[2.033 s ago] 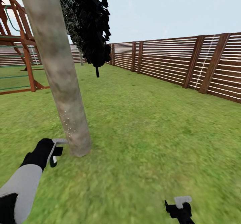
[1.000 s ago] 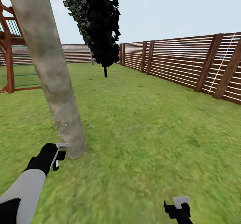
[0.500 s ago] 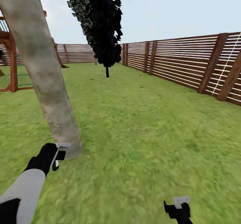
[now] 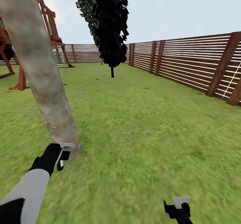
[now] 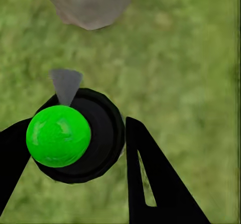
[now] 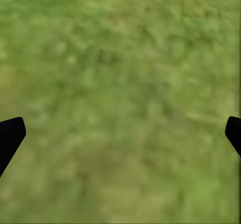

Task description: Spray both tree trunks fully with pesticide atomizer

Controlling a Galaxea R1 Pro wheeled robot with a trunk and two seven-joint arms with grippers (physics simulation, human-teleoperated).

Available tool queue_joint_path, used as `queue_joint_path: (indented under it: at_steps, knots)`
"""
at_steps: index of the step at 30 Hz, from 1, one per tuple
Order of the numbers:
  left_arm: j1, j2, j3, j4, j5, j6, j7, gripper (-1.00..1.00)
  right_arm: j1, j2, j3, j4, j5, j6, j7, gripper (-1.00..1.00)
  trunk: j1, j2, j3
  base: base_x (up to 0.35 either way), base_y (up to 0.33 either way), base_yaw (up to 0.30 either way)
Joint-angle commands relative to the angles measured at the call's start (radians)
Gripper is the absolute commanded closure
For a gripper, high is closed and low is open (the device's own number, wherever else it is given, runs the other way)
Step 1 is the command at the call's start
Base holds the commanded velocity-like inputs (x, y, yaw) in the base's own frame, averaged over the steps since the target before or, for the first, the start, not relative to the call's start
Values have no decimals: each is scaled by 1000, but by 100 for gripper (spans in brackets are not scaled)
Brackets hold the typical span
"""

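Left hand (image 4: pixel 59 157) low beside the trunk (image 4: pixel 40 67) base, clamped on the atomizer (image 5: pixel 75 136): in the left wrist view its black fingers (image 5: pixel 150 184) flank a round black body with a bright green cap, grey nozzle aimed toward the trunk foot. In the head view the pale gripper bracket sits just beside the bark, perhaps touching; cannot tell which. Fine white specks dot the bark above the hand, low on the trunk. Higher bark looks bare of them.

Right hand (image 4: pixel 178 206) hangs low at the lower edge of the head view, well apart from the trunk; its fingers (image 6: pixel 10 136) stand wide apart over the lawn (image 4: pixel 150 123), holding nothing.

Behind: a dark narrow tree (image 4: pixel 107 23), slatted fence (image 4: pixel 187 63), wooden play frame (image 4: pixel 50 26).

Step in hand, by my reading: spraying this first trunk, working the base. Coverage seems partial, confined to the lower stretch facing the robot.

Next move likely calls for raising the nozzle up the trunk and working round its far side while keeping the nozzle pointed at the bark. The second tree is in view behind; the base must go to it afterwards.
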Motion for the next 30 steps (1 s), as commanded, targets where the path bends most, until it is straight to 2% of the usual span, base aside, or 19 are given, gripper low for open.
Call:
queue_joint_path:
  at_steps: [1,4,6,8,10,12,14,15,17,18,22,25,30]
  knots:
    - [-1,-2,4,-4,-14,3,-10,100,-1,0,-6,2,11,-4,-5,-100,0,0,-1,268,-169,0]
    - [-1,12,8,-4,-15,3,-11,100,-1,0,-5,2,11,-4,-5,-100,0,0,-1,273,-164,43]
    - [-1,42,10,-4,-16,4,-11,100,-1,0,-5,2,11,-4,-5,-100,0,0,-1,276,-146,184]
    - [3,92,12,1,-15,4,-11,100,-1,0,-5,2,11,-4,-5,-100,0,0,-1,276,-139,251]
    - [45,108,11,-3,-14,2,-11,100,-1,0,-5,2,11,-4,-5,-100,0,0,-1,255,-122,273]
    - [64,103,9,1,-12,-16,-10,100,-1,0,-6,2,11,-4,-5,-100,0,0,-1,100,-39,277]
    - [69,41,9,5,-11,-53,15,100,-1,0,-6,2,11,-4,-5,-100,0,0,-1,13,-5,278]
    - [69,26,10,5,-8,-56,38,100,-1,0,-6,2,11,-4,-5,-100,0,0,-1,4,-2,278]
    - [70,14,16,5,-4,-58,70,100,-1,0,-5,2,11,-4,-5,-100,0,0,-1,2,-1,278]
    - [70,17,20,4,-2,-58,76,100,-1,0,-6,2,11,-4,-5,-100,0,0,-1,0,0,278]
    - [70,55,79,3,2,-63,79,100,-1,0,-6,2,11,-4,-5,-100,0,0,-1,0,0,278]
    - [70,46,83,5,2,-65,79,100,-1,0,-6,2,11,-4,-5,-100,0,0,-1,0,0,220]
    - [70,32,84,4,3,-65,80,100,-1,0,-6,2,11,-4,-5,-100,0,0,-1,149,-95,27]
